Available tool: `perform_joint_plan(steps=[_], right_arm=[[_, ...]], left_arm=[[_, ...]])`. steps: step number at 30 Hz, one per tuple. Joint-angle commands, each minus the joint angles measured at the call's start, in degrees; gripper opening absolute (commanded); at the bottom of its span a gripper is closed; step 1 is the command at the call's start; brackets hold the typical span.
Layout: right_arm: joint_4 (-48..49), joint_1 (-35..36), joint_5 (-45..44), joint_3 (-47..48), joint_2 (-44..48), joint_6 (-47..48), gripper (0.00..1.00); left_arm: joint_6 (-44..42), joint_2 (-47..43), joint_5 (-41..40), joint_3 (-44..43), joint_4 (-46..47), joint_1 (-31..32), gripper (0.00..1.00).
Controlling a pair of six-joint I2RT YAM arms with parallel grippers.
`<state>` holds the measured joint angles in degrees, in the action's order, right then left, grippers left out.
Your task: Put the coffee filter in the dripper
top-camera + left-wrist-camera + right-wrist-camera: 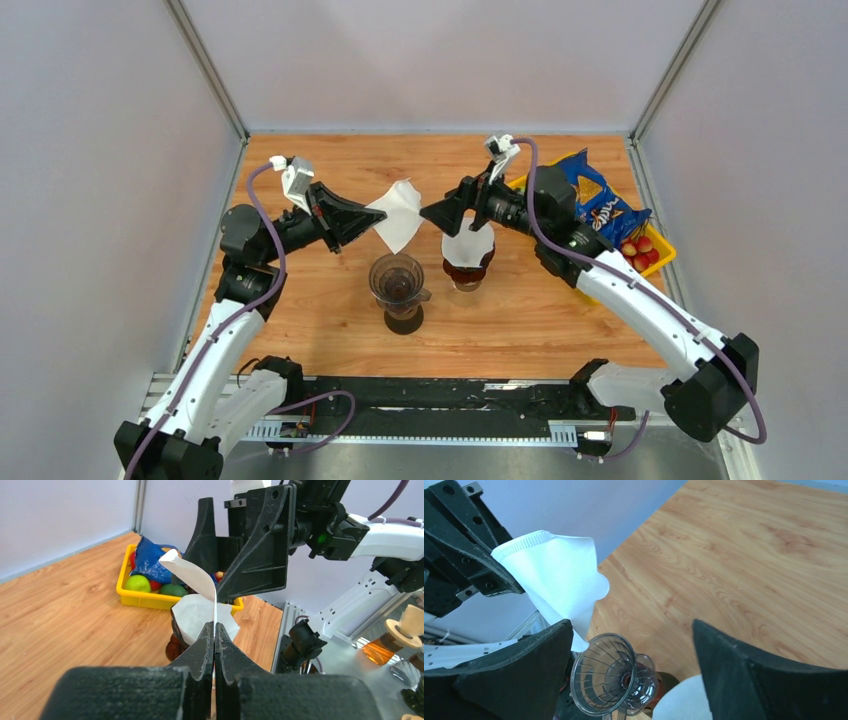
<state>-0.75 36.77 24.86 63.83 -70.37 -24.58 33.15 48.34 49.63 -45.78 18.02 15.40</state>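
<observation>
My left gripper (368,215) is shut on a white paper coffee filter (398,216), holding it in the air above and behind the clear ribbed dripper (397,279). In the left wrist view the filter (192,573) rises edge-on from my shut gripper (215,630). In the right wrist view the filter (556,580) hangs just above the dripper (606,679). My right gripper (430,213) is open and empty, facing the filter's right edge. A stack of filters (467,243) sits in a brown holder below it.
A yellow tray (660,262) at the back right holds a blue snack bag (592,198) and small fruits. The tray also shows in the left wrist view (145,598). The wooden table (320,320) ends at a black rail in front.
</observation>
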Motion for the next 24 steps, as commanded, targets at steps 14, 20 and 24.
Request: perform_joint_plan(steps=[14,20,24], right_arm=[[-0.4,-0.5,-5.6,-6.3,7.5,4.9,0.99],[0.2,-0.5,-1.5,-4.9,7.0,4.8,0.99],[2.2,-0.5,-1.5,-4.3,7.5,4.6,0.99]], left_arm=[[-2.8,-0.2,5.6,1.5,11.1,0.3,0.0],[-3.5,-0.1,6.3,2.0,10.9,0.2,0.0],[-4.3,-0.1,6.3,2.1,9.7,0.3,0.0]])
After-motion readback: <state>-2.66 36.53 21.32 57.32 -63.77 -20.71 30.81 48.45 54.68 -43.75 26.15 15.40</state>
